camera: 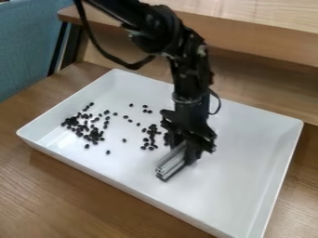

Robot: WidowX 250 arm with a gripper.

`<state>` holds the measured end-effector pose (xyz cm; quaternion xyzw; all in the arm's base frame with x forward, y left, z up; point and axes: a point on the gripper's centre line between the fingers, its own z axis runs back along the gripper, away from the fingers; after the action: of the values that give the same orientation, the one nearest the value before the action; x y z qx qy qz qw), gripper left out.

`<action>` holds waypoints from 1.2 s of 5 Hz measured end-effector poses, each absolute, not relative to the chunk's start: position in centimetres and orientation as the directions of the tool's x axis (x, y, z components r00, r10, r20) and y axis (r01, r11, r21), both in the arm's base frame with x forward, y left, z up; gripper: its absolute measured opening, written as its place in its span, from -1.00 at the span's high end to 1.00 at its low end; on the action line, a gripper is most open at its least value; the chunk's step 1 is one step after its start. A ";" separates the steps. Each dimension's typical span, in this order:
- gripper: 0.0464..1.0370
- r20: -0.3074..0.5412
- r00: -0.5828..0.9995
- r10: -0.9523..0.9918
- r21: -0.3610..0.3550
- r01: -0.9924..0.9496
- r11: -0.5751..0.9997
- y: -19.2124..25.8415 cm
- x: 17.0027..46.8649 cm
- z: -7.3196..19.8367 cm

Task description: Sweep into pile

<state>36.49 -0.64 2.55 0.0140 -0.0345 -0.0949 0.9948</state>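
Our black claw (186, 152) shut tight on silver metal bar (170, 164), middle of white tray (239, 186). Small black beans (93, 135), left corner to middle. We guess: light, rolly; hold bar's top end, push softly.

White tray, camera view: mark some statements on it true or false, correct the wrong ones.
1. The tray rests on a wooden table. True.
2. The black beans form one neat pile. False: they lie in loose clusters, with some strays.
3. The gripper holds a silvery metal bar. True.
4. Most visible beans are in the picture's right half. False: most are left.
5. All visible beans are inside the tray. True.
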 end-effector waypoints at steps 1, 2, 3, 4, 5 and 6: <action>0.29 0.059 0.984 -0.168 0.040 0.166 0.985 0.4 37.0 2.4; 0.29 0.068 0.988 -0.138 0.045 0.135 0.990 1.5 37.5 2.3; 0.29 0.065 0.992 -0.108 0.061 0.104 0.993 2.9 37.7 2.2; 0.29 0.065 0.996 -0.055 0.076 0.050 0.996 5.2 37.4 2.2; 0.29 0.055 0.998 0.035 0.104 -0.041 0.994 9.1 35.8 2.3; 0.29 0.034 0.995 0.099 0.129 -0.102 0.986 11.9 33.9 2.3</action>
<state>33.93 11.94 2.33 0.0654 -0.0139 0.0505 0.9965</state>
